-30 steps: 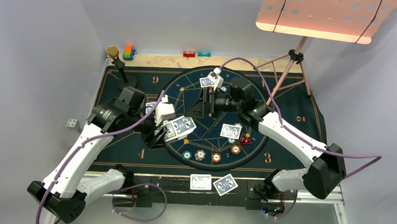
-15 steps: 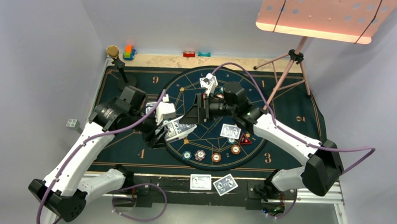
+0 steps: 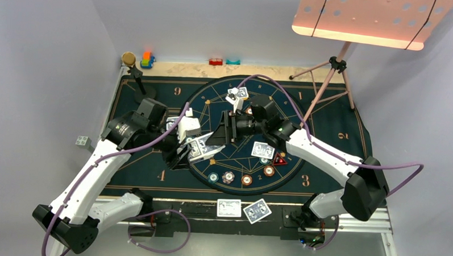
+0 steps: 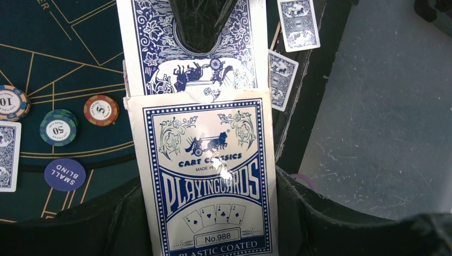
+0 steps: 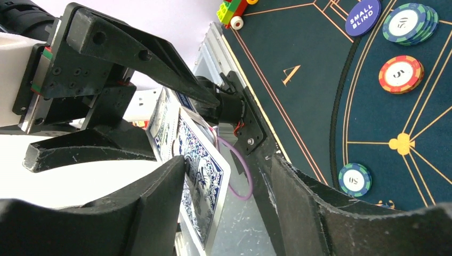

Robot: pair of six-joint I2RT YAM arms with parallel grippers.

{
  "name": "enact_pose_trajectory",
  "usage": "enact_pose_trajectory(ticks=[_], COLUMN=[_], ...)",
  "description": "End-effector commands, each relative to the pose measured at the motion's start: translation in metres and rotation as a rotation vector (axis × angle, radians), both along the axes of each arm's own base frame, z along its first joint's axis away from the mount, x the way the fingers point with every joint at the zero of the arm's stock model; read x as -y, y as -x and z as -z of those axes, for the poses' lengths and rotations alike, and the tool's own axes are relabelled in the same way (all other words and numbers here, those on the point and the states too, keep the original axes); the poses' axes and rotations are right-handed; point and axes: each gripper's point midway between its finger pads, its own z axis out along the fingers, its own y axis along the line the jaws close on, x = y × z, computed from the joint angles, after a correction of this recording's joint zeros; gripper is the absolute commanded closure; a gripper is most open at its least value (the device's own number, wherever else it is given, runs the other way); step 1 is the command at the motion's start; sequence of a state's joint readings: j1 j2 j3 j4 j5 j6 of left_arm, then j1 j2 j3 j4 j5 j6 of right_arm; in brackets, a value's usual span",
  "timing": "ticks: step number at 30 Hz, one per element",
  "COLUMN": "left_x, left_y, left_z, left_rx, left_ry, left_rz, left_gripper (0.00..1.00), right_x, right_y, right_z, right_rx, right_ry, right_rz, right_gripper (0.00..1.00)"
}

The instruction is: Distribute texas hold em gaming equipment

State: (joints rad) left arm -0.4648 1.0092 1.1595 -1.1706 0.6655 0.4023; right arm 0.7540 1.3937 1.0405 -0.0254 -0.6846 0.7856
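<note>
Playing card [image 4: 154, 53] sticks out of the top of the card box [image 4: 208, 176], and your left gripper [image 3: 190, 150] is clamped on that box. Your right gripper [image 5: 226, 176] straddles the card's free end. One finger [image 5: 154, 197] sits close against the card and the other stands off with a visible gap, so the jaws are apart and not pinching. Left of the left gripper in its wrist view, poker chips [image 4: 58, 127] and a small-blind button [image 4: 64, 174] lie on the dark mat [image 4: 64, 53]. To its right, two loose cards [image 4: 298, 24] lie backs up.
</note>
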Motion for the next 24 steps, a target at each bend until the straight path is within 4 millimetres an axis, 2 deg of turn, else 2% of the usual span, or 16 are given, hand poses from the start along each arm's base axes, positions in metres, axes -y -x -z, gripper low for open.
enact_pose_trajectory(ticks=[1,4,17,24], left_x=[0.007,0.006,0.006,0.006], left_y=[-0.006,-0.005,-0.004,-0.003], left_z=[-0.022,-0.022,-0.023,-0.024], left_rx=[0.059,0.061,0.062,0.066], left_ry=[0.060,0.060,0.062,0.066], left_rz=[0.007,0.006,0.006,0.009], left_gripper=[1.00,1.00,1.00,1.00], right_x=[0.001,0.003,0.010,0.014], right_y=[0.002,0.000,-0.010,-0.016], right_z=[-0.015,-0.015,-0.027,-0.036], right_rx=[0.055,0.068,0.137,0.181], right_ry=[0.000,0.015,0.055,0.071], right_rz=[-0.018,-0.010,0.039,0.076], right_gripper=[0.40,0.45,0.50,0.56])
